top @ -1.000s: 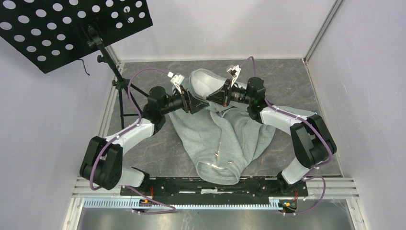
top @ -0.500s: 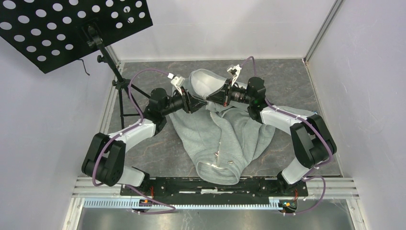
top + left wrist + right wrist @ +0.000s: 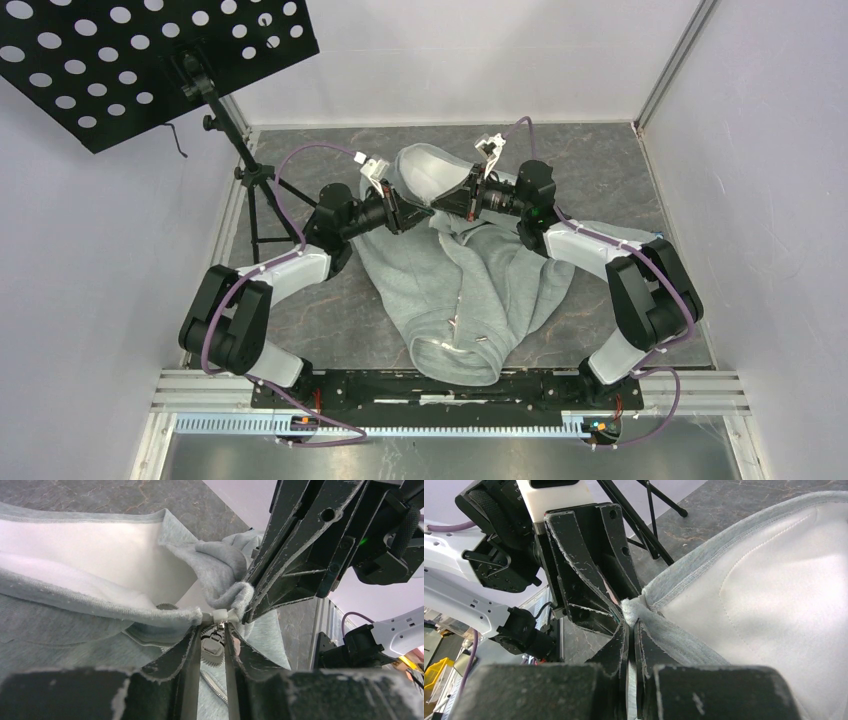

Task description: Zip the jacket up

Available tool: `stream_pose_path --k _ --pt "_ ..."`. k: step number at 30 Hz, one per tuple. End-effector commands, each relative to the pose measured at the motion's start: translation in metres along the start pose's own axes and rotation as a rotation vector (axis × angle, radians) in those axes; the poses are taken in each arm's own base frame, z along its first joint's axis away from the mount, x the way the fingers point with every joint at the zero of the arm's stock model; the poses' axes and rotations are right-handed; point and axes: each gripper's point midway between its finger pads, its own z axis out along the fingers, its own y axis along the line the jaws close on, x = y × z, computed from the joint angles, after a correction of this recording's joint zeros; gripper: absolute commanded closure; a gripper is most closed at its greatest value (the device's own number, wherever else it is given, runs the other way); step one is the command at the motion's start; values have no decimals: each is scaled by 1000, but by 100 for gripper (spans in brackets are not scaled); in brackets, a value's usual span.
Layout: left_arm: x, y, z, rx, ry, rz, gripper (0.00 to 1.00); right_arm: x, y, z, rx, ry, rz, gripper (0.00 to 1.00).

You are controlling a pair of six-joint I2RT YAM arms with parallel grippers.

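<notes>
Left gripper [image 3: 212,631] pinches almost closed on the zipper slider [image 3: 214,645]. Just beyond the slider, right gripper [image 3: 630,630] is clamped tight on the collar edge [image 3: 225,570]. The jacket [image 3: 470,290] spreads from the slider toward the arm bases. Zipping looks nearly complete; hold the collar taut opposite the slider and draw straight along the teeth.

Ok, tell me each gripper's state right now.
Left gripper: closed on the zipper pull.
Right gripper: closed on the jacket at its collar edge.
</notes>
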Motion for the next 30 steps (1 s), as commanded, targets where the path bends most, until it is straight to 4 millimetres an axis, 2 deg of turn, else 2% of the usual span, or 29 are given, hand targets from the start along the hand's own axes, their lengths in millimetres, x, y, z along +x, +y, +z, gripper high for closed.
stream_pose_path --k 1,8,11,15,22,24,27,30 --pt "-20 -10 8 31 -47 31 75 -43 30 3 -78 -94 -105 100" --pt "-5 -10 6 -56 29 21 98 -68 33 1 -57 -248 -124 100" --pt "-4 -9 -1 -121 44 -28 98 -82 30 0 -23 -336 -137 100" --pt "0 -17 -4 -140 85 -86 98 -107 43 2 -63 -475 -148 100" --pt "31 -13 -13 -240 199 -178 98 -157 55 2 -79 -632 -186 100" --pt "36 -10 -17 -272 210 -206 98 -169 50 -3 -48 -658 -205 100" --pt "39 -9 -21 -316 209 -233 98 -181 29 -16 26 -690 -204 100" --pt "50 -13 -18 -353 228 -243 98 -191 6 -33 119 -737 -196 99"
